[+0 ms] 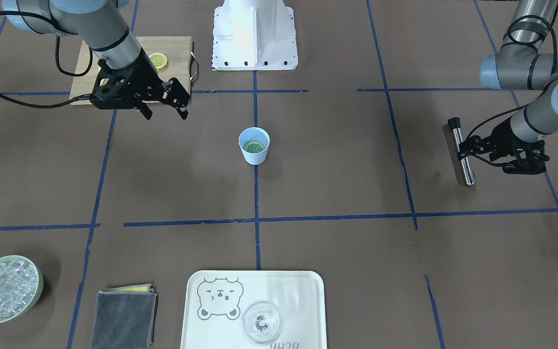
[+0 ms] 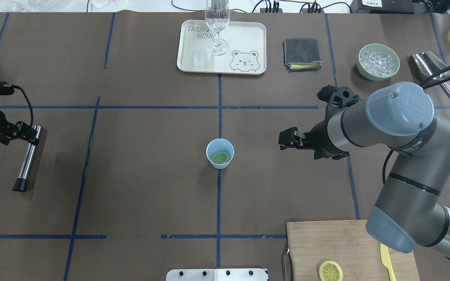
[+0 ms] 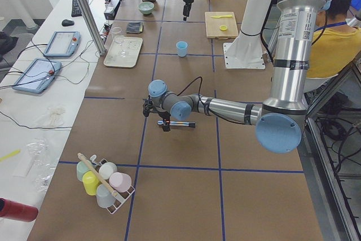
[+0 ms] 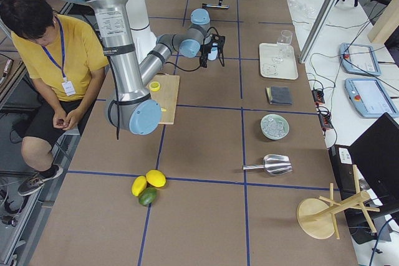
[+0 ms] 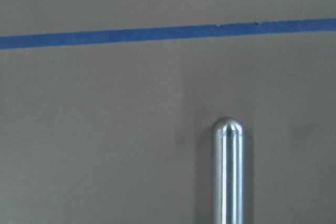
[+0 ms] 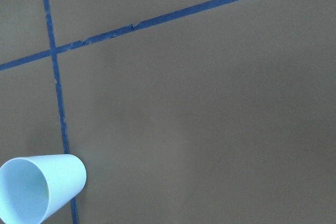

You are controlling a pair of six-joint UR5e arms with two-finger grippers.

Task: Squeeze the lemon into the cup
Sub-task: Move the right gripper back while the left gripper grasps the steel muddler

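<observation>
Lemon slice (image 1: pixel 254 146) lies flat inside the cup (image 1: pixel 254 158) at the tabletop's centre, so delivery looks done. Whether any juice was pressed out cannot be told. Right gripper (image 1: pixel 166 115) hangs empty, fingers apart, on the cup's right-edge side. Left gripper (image 2: pixel 29 133) sits at a metal rod (image 2: pixel 27 160) near the left edge; its closure cannot be told.

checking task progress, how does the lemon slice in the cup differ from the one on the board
The slice in the cup lies inside the blue cup; the slice on the board lies in the open on the wooden board, by the yellow knife. The slice in the cup looks greenish; the slice on the board is bright yellow. Both are thin, round and flat.
</observation>
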